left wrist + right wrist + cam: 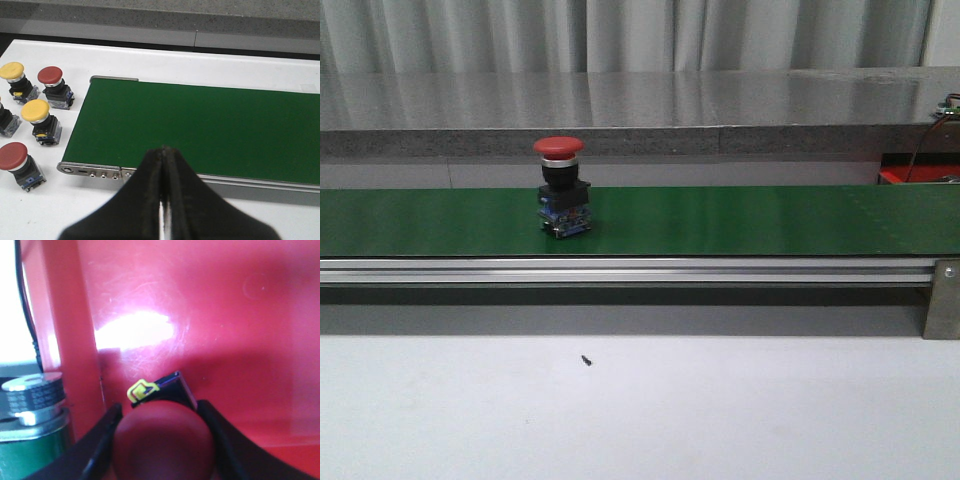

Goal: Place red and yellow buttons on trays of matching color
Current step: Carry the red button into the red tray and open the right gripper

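While R claw [162, 440] pinches a red pushbutton [162, 437] by its cap just over the red tray [225, 315], release is straight down. L claw [164, 200] pressed together, empty, nearer conveyor belt [200, 125] end. Another red button [562, 185] upright on belt; tray barely seen in front view, arms out of frame.

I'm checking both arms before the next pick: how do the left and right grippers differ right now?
The left gripper is shut on nothing, its fingers pressed together; the right gripper is shut on a red button. The left gripper hovers above the green conveyor belt; the right gripper is over the red tray. Both have black fingers.
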You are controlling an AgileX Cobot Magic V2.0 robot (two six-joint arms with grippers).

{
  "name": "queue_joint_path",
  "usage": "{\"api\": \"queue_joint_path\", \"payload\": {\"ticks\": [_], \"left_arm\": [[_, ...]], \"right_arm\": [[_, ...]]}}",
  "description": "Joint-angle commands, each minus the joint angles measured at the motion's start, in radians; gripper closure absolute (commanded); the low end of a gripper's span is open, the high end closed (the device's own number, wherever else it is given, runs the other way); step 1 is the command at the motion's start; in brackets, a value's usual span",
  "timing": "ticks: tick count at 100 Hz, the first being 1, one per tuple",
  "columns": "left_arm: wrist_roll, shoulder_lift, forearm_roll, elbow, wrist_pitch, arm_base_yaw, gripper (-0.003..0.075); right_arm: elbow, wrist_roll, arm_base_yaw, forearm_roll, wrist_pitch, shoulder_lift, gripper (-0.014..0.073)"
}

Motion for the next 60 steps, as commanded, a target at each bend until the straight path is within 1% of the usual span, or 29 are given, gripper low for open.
{"api": "queue_joint_path", "payload": {"ticks": [1,18,24,31,43,48,53,60], "left_arm": [[0.000,-0.002,-0.016,-0.025,-0.070,-0.006,0.0740],[0.000,-0.002,-0.016,-0.025,-0.070,-0.006,0.0740],[0.000,-0.002,-0.016,-0.025,-0.070,-0.006,0.0740],[0.000,-0.002,-0.016,-0.025,-0.070,-0.006,0.0740],[0.000,-0.002,-0.016,-0.025,-0.070,-0.006,0.0740],[0.000,-0.002,-0.016,-0.025,-0.070,-0.006,0.0740],[0.000,-0.002,-0.016,-0.025,-0.070,-0.006,0.0740],[0.000,-0.002,-0.016,-0.025,-0.070,-0.006,0.0740]], "right_arm": [[-0.032,-0.010,0.000,0.016,-0.035,-0.052,0.0367],[-0.032,-0.010,0.000,0.016,-0.025,-0.032,0.0367],[-0.032,-0.010,0.000,0.016,-0.018,-0.026,0.0351],[-0.032,-0.010,0.000,0.016,-0.010,-0.024,0.0294],[-0.032,-0.010,-0.001,0.016,-0.007,-0.031,0.0123],[-0.032,-0.010,-0.001,0.016,-0.003,-0.040,0.0074],[-0.032,-0.010,-0.001,0.016,-0.001,-0.049,0.0046],[-0.032,-0.010,-0.001,0.016,-0.008,-0.066,0.0042]]}}
